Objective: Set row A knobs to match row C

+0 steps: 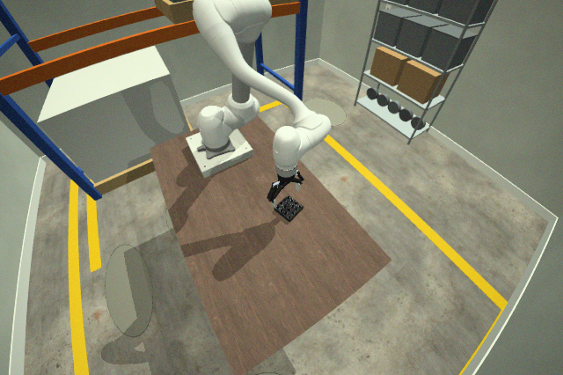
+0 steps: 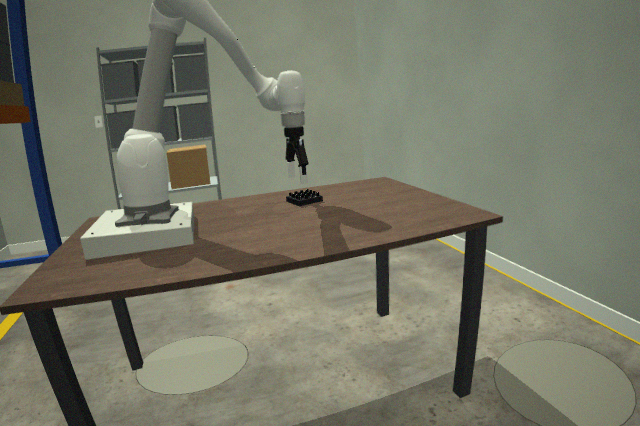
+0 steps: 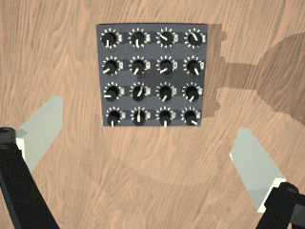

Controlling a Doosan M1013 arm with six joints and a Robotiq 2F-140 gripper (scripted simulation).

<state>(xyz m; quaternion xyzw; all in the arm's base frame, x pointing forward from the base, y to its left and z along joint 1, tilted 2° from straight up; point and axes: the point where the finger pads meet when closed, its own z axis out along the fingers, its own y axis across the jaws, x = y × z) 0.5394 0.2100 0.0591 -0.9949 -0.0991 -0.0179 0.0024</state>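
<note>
Gripper hangs above the table, fingers spread fully apart w/ nothing between them, pointing straight down. Knob box sits flat on the wood, well below the fingertips and slightly fwd of them in the wrist view; in the exterior view it's just under and a bit right of the gripper. Box shows a 4x4 grid of black knobs w/ white lines and rings of marks. Step in hand, I'd judge: survey/approach, i.e. reading knob positions before any turning; no knob is touched. Can't tell which edge has the socket, so can't say which row is A vs C from here; the white lines are visible but too small to read against specific marks w/ confidence. Next move prob needs: ID rear side, compare A and C rows, descend centred over one row-A knob, close on it w/o brushing neighbours (knobs packed close, fingers wide). Writing: printed knob names not legible at this res; no brands or labels readable anywhere.
</note>
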